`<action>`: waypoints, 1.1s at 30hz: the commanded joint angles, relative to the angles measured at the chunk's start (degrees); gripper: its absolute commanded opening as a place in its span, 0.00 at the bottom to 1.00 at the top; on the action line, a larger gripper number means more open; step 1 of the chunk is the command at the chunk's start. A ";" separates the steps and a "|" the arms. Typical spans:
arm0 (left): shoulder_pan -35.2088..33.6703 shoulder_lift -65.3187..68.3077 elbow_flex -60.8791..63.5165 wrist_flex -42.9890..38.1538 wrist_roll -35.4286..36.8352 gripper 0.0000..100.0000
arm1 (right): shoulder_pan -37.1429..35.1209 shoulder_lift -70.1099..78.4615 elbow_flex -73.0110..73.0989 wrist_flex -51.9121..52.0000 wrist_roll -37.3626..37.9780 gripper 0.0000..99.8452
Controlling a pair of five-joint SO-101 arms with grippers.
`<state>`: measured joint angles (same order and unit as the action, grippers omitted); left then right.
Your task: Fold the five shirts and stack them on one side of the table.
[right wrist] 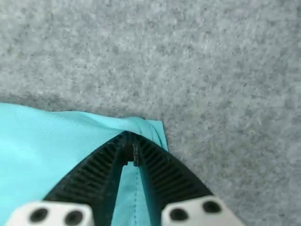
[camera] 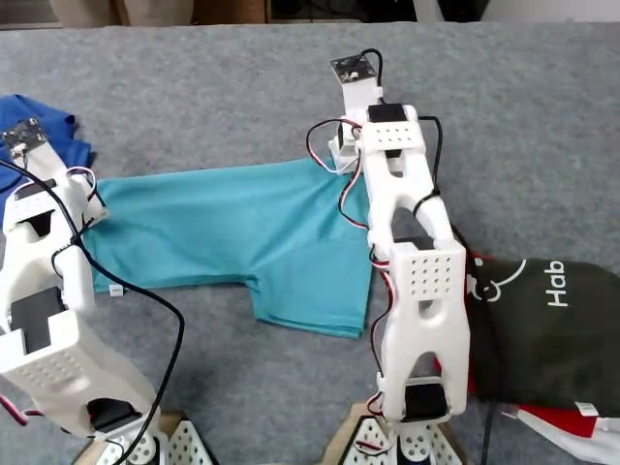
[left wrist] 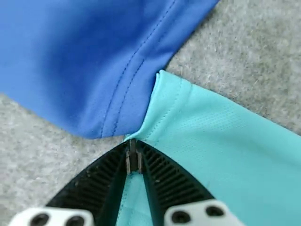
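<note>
Where the left claw (left wrist: 133, 160) sits: at the left end of the teal shirt (camera: 232, 232), tips pressed together on a corner of its hem.
Left claw state: narrow, clamped on teal cloth, which runs down between the ribbed pads.
Right claw (right wrist: 130, 150): at the far right corner of the same shirt, jaws drawn together on a small doubled-over edge of the fabric.
Right claw state: narrow, holding the teal shirt.
Teal shirt: lies spread and mostly flat across the middle of the worktop (camera: 194, 77), stretched between the two arms, with one part reaching toward the near edge beside the right arm.
Blue shirt (left wrist: 84, 56): bunched at the far left of the worktop, just beside the left claw; its stitched hem meets the gripped teal corner, touching or slightly overlapping it.
Dark shirt (camera: 552, 329): on the near right side, next to the right arm's base, with white print on top.
Red cloth (camera: 557, 417): peeks out under the dark shirt's near edge.
White cloth (camera: 603, 441): at the near right corner, against the red cloth.
Worktop: covered in grey felt-like material.
</note>
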<state>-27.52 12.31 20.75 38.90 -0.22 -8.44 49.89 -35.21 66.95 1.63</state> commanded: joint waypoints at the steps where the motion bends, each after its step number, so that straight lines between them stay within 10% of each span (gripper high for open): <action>1: -0.88 -0.40 -2.64 -0.53 0.26 0.02 | 1.89 -0.48 -2.95 0.35 -0.53 0.01; 33: -1.41 -0.84 -5.01 -0.70 5.89 0.02 | 2.95 -0.31 -7.69 -0.88 -2.46 0.01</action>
<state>-28.57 12.31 18.64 38.90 4.97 -6.68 49.98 -39.78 67.30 0.31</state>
